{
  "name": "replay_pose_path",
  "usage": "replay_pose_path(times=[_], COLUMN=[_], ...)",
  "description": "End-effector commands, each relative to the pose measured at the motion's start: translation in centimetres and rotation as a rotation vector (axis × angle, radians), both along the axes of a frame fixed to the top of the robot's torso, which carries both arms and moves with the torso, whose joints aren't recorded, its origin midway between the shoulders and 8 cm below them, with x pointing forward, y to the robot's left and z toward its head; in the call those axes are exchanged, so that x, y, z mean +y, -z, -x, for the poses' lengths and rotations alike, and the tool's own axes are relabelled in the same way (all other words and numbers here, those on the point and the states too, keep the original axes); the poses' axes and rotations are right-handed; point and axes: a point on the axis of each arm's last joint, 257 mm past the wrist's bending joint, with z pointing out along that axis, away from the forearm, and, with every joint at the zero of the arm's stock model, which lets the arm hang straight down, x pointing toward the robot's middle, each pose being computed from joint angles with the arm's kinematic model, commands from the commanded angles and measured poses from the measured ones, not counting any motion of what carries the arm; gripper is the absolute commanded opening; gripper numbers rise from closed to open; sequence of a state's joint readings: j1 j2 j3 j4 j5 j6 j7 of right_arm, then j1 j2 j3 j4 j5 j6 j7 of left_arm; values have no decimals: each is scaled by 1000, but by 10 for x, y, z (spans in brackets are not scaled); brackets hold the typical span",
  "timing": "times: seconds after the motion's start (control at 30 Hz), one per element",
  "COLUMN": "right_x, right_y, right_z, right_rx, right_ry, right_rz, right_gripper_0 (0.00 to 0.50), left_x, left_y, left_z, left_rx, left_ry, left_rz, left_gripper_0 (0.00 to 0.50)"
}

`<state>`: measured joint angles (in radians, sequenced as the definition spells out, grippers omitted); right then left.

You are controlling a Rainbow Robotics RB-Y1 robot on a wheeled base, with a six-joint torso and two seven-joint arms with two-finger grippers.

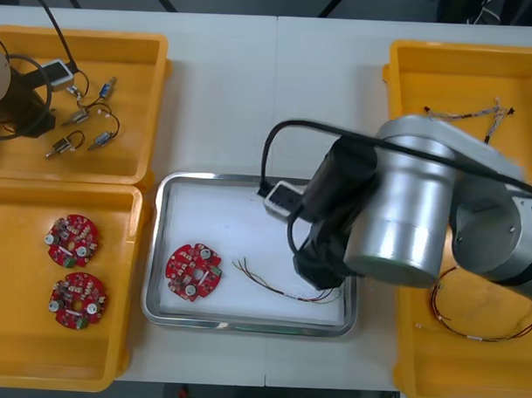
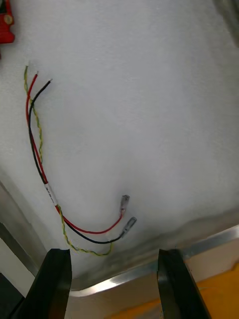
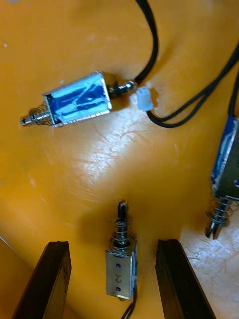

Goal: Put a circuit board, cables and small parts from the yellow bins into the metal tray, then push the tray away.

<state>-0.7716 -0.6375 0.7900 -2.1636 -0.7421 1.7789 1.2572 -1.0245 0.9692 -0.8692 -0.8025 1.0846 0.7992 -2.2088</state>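
The tray [image 1: 153,247] has a shiny bare-metal rim and a matt white, faintly grainy floor, the yellow bins [image 1: 140,64] look like smooth glossy plastic, the small metal parts [image 3: 77,102] gleam in bright polished casings, and the cable [image 2: 50,194] wears smooth coloured sheathing.

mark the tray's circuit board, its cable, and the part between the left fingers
circuit board [image 1: 193,272], front view, its centre
cable [image 2: 50,193], right wrist view, bundled middle
small metal part [image 3: 121,273], left wrist view, its body

I find the metal tray [image 1: 217,216] bare along its far edge. A circuit board [image 1: 193,272] and cable [image 1: 269,283] block its near edge.
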Motion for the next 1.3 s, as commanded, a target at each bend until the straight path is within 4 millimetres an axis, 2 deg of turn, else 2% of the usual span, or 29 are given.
replay_pose_path(times=[0.03,0.17,0.23,0.37,0.43,0.47,0.53,0.6,0.9,1.17,1.3], right_x=[-31,-66,-79,-98,-113,-117,-131,-141,-194,-238,-253], right_y=[-42,-69,-85,-105,-114,-117,-125,-131,-142,-140,-145], right_z=[-18,-26,-33,-42,-47,-49,-56,-62,-94,-116,-126], right_rx=[-34,-28,-40,-58,-59,-62,-64,-67,-87,-96,-80], right_ry=[116,201,241,301,342,355,402,444,641,808,870], right_rz=[-37,-38,-67,-118,-140,-144,-165,-183,-216,-192,-198], right_gripper_0=[500,500,500,500,500,500,500,500,500,500,500], left_x=[-18,-16,-15,-12,-8,-8,-5,-4,-6,-20,-27], left_y=[-12,-6,-2,6,9,10,11,12,11,-35,-56], left_z=[-14,-10,-9,-6,-5,-5,-4,-4,-2,-3,-3], left_rx=[-11,13,18,23,25,26,28,30,27,49,35], left_ry=[72,57,61,49,51,53,51,50,31,9,8], left_rz=[-33,-20,-23,-4,-17,-20,-21,-21,34,127,187], left_gripper_0=[500,500,399,348,264,238,78,5,0,0,0])
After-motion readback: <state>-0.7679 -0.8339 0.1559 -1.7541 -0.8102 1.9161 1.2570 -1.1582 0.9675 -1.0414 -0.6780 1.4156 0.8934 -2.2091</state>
